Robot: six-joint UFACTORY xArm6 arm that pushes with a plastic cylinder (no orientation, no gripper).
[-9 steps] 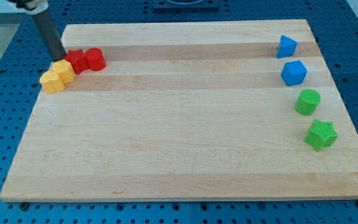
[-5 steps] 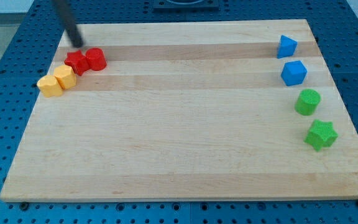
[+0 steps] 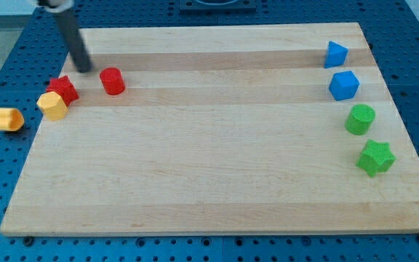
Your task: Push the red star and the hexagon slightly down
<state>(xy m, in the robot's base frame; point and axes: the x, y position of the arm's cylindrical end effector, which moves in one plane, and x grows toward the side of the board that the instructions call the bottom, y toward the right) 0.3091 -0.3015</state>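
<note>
The red star (image 3: 63, 89) lies near the board's left edge, touching the yellow hexagon (image 3: 52, 105) just below and left of it. My tip (image 3: 86, 70) stands above and right of the red star, between it and the red cylinder (image 3: 112, 81), touching neither. Another yellow block (image 3: 8, 119) lies off the board on the blue pegboard at the view's left.
Down the right side of the wooden board (image 3: 217, 160) stand a blue triangular block (image 3: 335, 54), a blue cube (image 3: 343, 85), a green cylinder (image 3: 360, 118) and a green star (image 3: 376, 157). Blue pegboard surrounds the board.
The red star and yellow hexagon have slid down and left, away from the red cylinder. The other yellow block has been knocked off the board's left edge. My tip has moved slightly.
</note>
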